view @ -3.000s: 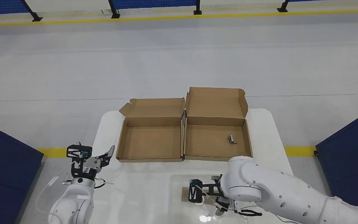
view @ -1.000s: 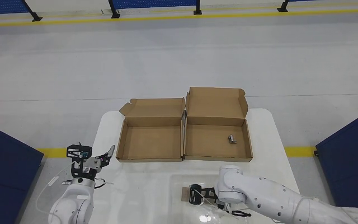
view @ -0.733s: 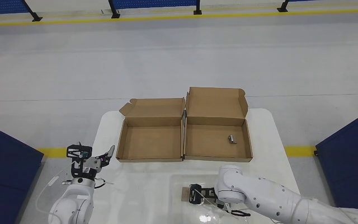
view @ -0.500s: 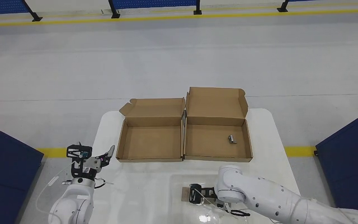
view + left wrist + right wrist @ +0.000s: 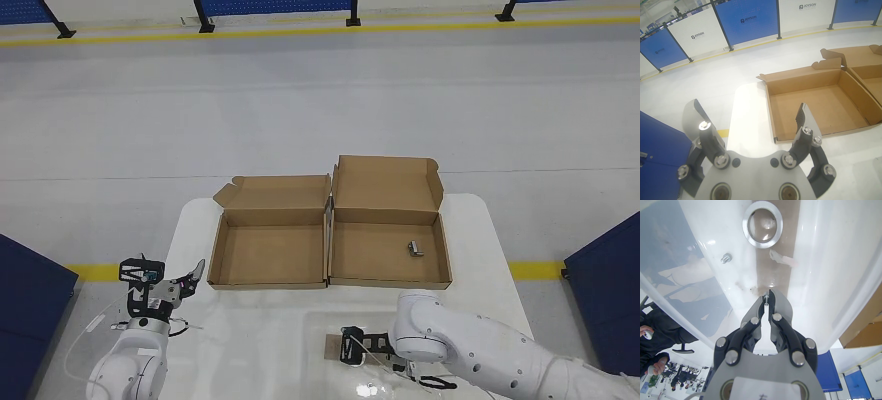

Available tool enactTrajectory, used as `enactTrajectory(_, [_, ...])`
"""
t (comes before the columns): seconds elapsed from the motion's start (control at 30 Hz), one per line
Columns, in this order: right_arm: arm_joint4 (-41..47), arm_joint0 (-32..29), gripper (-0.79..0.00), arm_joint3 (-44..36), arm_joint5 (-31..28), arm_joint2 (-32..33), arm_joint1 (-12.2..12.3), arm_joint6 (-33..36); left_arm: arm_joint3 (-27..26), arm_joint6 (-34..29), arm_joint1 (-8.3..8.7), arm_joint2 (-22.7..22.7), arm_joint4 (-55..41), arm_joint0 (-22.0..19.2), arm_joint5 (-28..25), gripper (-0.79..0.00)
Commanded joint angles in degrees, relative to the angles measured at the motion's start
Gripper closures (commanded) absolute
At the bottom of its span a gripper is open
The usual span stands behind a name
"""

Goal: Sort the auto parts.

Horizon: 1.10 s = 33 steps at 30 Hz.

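In the right wrist view my right gripper (image 5: 768, 294) is shut on a small threaded screw (image 5: 766, 299), low inside a clear plastic tray (image 5: 815, 262). A wide metal ring (image 5: 762, 231) and a short bolt (image 5: 726, 258) lie farther along the tray floor. From above, the right gripper (image 5: 349, 347) is at the table's near edge, in front of the two open cardboard boxes. The left box (image 5: 268, 282) holds nothing; the right box (image 5: 390, 280) holds one small metal part (image 5: 416, 247). My left gripper (image 5: 749, 111) hangs open over the table's left corner (image 5: 190, 275), holding nothing.
A scrap of clear film (image 5: 782, 259) lies beside the ring in the tray. The left box's near wall (image 5: 821, 133) stands just to the right of the left gripper. Both box lids are folded back away from me. Blue barriers flank the white table (image 5: 480, 240).
The right arm has lowered and shifted a little to the left, while its gripper stayed at the tray. The left arm has kept still.
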Motion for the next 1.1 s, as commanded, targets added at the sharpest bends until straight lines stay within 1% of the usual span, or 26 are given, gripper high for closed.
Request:
enactTrajectory(0.0, [0.0, 0.0, 0.000, 0.0, 0.0, 0.0, 0.0, 0.0, 0.0, 0.0, 0.00, 0.0, 0.0, 0.0, 0.0, -0.785])
enactTrajectory(0.13, [0.0, 0.0, 0.000, 0.0, 0.0, 0.0, 0.0, 0.0, 0.0, 0.0, 0.00, 0.0, 0.0, 0.0, 0.0, -0.785])
enactTrajectory(0.17, [0.5, -0.2, 0.000, 0.0, 0.1, 0.1, 0.0, -0.8, 0.0, 0.0, 0.00, 0.0, 0.0, 0.0, 0.0, -0.785])
enactTrajectory(0.2, [2.8, -0.7, 0.000, 0.2, 0.1, 1.1, 0.1, -3.6, 0.0, 0.0, 0.00, 0.0, 0.0, 0.0, 0.0, -0.785])
enactTrajectory(0.27, [6.1, -1.1, 0.000, 0.6, -1.2, 3.3, 0.8, -5.4, 0.0, 0.0, 0.00, 0.0, 0.0, 0.0, 0.0, -0.785])
enactTrajectory(0.4, [19.2, -3.2, 0.000, 0.8, -6.6, 10.2, 3.5, -8.0, 0.0, 0.0, 0.00, 0.0, 0.0, 0.0, 0.0, -0.785])
enactTrajectory(0.57, [33.3, -7.4, 0.000, 1.1, -11.7, 18.7, 8.0, -11.5, 0.0, 0.0, 0.00, 0.0, 0.0, 0.0, 0.0, -0.785])
enactTrajectory(0.7, [43.2, -9.7, 0.000, 0.6, -13.6, 21.1, 10.8, -13.4, 0.0, 0.0, 0.00, 0.0, 0.0, 0.0, 0.0, -0.785])
enactTrajectory(1.07, [44.0, -9.8, 0.000, 0.6, -13.6, 21.2, 11.0, -14.0, 0.0, 0.0, 0.00, 0.0, 0.0, 0.0, 0.0, -0.785])
